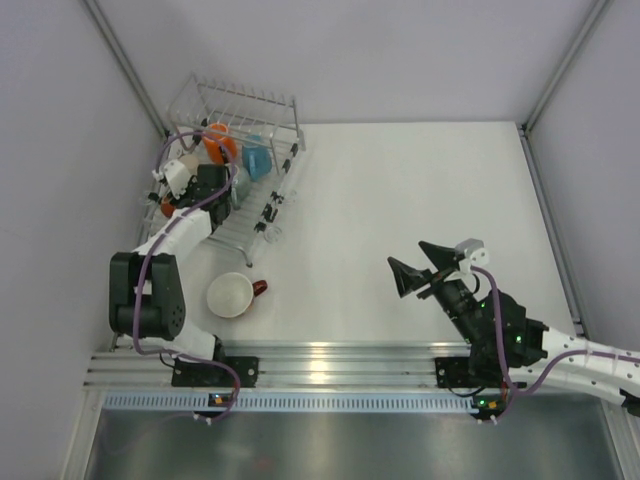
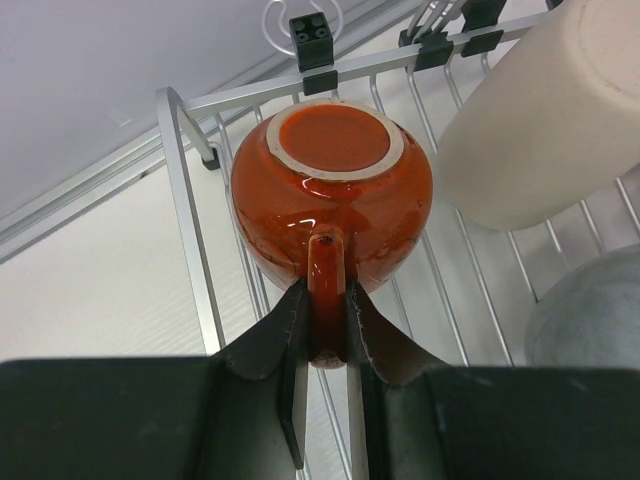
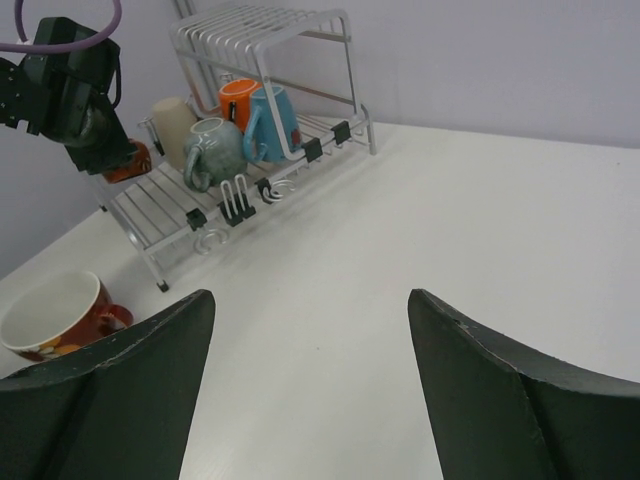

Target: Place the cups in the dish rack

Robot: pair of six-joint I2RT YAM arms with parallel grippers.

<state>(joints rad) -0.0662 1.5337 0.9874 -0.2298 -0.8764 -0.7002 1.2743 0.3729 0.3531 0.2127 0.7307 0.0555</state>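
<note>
L gripper [image 2: 326, 300] is clamping the handle of the small glazed red mug [image 2: 330, 190], inverted on dish rack [image 2: 186, 200] wires. Ceramic's prob. slick + brittle, so handle's the safest hold. R gripper [image 3: 310, 310] is hanging spread, w/ nothing.

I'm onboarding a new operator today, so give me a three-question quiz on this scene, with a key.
1. True or false: the right tool is shut on a cup.
2. Multiple choice: the left tool grips the small red mug by its A) rim B) handle C) base.
3. Which cup stands outside the dish rack?
Key: 1 false, it is open and empty; 2 B; 3 the wide white red-handled cup, on the table.
</note>
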